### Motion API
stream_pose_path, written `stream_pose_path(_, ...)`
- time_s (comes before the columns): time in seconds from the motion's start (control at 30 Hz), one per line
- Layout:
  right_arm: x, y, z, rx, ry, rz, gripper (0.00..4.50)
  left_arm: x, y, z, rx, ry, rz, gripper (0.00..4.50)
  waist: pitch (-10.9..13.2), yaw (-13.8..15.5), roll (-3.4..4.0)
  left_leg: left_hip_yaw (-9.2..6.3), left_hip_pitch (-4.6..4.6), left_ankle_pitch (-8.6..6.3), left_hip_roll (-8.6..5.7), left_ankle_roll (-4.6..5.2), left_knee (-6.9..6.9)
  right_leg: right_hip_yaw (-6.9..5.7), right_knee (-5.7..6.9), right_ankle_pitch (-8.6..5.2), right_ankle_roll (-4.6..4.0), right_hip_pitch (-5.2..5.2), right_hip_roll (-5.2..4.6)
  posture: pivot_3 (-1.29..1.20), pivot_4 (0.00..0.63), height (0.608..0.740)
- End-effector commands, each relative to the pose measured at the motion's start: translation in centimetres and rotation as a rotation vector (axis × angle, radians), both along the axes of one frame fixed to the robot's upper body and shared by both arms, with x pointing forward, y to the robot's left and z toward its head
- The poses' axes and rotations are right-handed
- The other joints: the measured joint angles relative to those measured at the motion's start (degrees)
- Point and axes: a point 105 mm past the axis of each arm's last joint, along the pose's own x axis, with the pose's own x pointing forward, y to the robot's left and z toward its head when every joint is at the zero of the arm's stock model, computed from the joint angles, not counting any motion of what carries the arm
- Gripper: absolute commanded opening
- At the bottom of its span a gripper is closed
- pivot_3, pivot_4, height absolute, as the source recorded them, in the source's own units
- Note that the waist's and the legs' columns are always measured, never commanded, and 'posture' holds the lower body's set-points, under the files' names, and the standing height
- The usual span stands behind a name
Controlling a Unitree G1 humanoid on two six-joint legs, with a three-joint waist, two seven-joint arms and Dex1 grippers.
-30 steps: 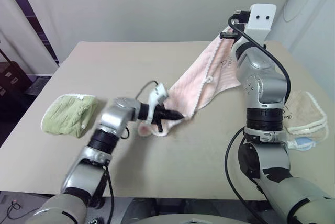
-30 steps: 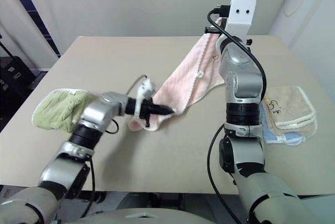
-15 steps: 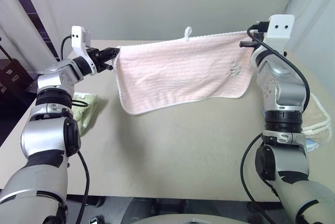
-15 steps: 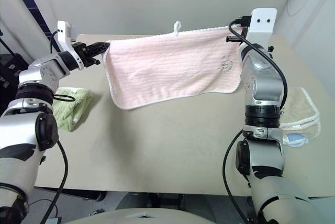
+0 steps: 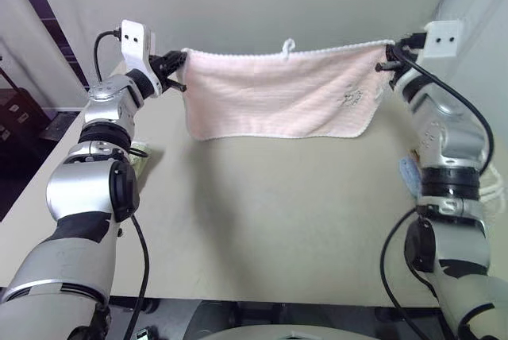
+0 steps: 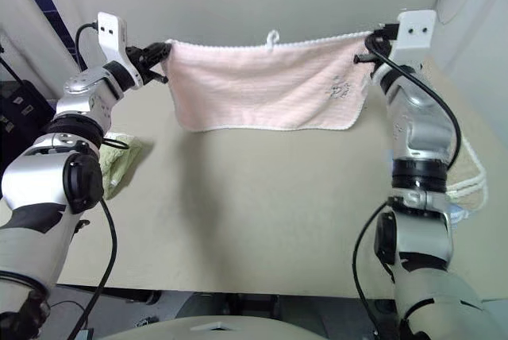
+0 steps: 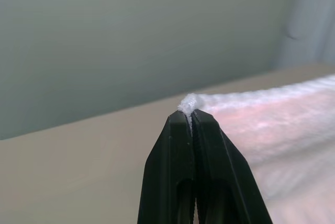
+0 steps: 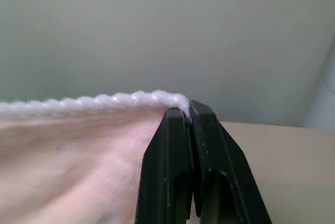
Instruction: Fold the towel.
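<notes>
Towel point(image 5: 282, 94), pink ribbed terry, hangs flat, corners pinched by left hand point(image 5: 181, 72) and right hand point(image 5: 386, 56).

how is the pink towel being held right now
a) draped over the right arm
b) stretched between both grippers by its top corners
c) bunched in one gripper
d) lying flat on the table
b: the towel hangs spread above the table, the left gripper and right gripper each shut on a top corner.

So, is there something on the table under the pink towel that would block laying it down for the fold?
Nothing visible blocks it. The towel hangs spread between the left gripper and the right gripper, and the table below it is bare. The green towel lies off to the left.
</notes>
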Motion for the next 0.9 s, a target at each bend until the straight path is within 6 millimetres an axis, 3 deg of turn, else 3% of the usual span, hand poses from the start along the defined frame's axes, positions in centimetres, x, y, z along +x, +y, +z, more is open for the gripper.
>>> stream_pose_path(0.03, -3.9, -0.9, 1.3, 0.035, -0.039, 0.100, 0.00, -1.7, 1.3, 0.5, -0.001, -0.007, -0.128, 0.02, 0.00, 0.01, 0.00, 0.00, -0.01, 0.02, 0.00, -0.04, 0.00, 0.00, -0.01, 0.00, -0.01, 0.00, 0.00, 0.00, 0.000, 0.740)
stream_pose_path(0.13, -6.8, -0.9, 0.2, 0.028, 0.009, 0.175, 0.00, -3.3, 2.4, -0.6, 0.039, 0.033, -0.229, 0.02, 0.00, -0.19, 0.00, 0.00, 0.01, 0.00, 0.00, 0.00, 0.01, 0.00, 0.04, 0.01, -0.04, -0.01, 0.00, 0.00, 0.000, 0.740)
stream_pose_path(0.23, -9.9, -0.6, -1.1, 0.018, 0.073, 0.256, 0.00, -6.5, 2.8, -1.9, 0.071, 0.119, -0.477, 0.02, 0.00, -0.30, 0.00, -0.01, 0.10, -0.06, 0.01, 0.12, 0.02, 0.00, 0.18, 0.01, -0.11, 0.00, 0.01, 0.00, 0.000, 0.740)
stream_pose_path(0.3, -11.5, -0.4, -2.2, 0.003, 0.121, 0.292, 0.00, -7.7, 3.5, -2.5, 0.066, 0.164, -0.531, 0.02, 0.00, -0.27, -0.01, -0.02, 0.18, -0.04, 0.03, 0.08, 0.03, 0.00, 0.25, 0.00, -0.20, 0.05, 0.04, 0.00, 0.000, 0.740)
stream_pose_path(0.53, -15.8, 0.7, -5.0, -0.043, 0.241, 0.405, 0.00, -11.6, 5.0, -5.2, 0.116, 0.317, -0.596, 0.02, -0.01, -0.21, -0.04, -0.05, 0.85, 0.04, 0.03, 0.19, 0.07, -0.01, 0.31, 0.05, -0.26, 0.73, -0.01, 0.00, 0.000, 0.740)
stream_pose_path(0.73, -18.7, -0.4, -8.7, -0.037, 0.361, 0.406, 0.00, -16.7, 6.8, -7.5, 0.157, 0.486, -0.633, 0.02, -0.08, -0.20, -0.20, -0.04, 1.11, 0.05, 0.06, 0.21, -0.01, -0.01, 0.25, 0.03, -0.25, 0.99, -0.05, 0.00, 0.000, 0.740)
stream_pose_path(0.9, -20.1, -0.7, -10.0, -0.019, 0.409, 0.432, 0.00, -18.4, 7.4, -8.2, 0.146, 0.547, -0.647, 0.02, -0.10, 0.08, -0.23, 0.00, 1.17, 0.10, 0.06, 0.30, 0.00, -0.04, 0.20, 0.02, -0.24, 1.08, -0.13, 0.00, 0.000, 0.740)
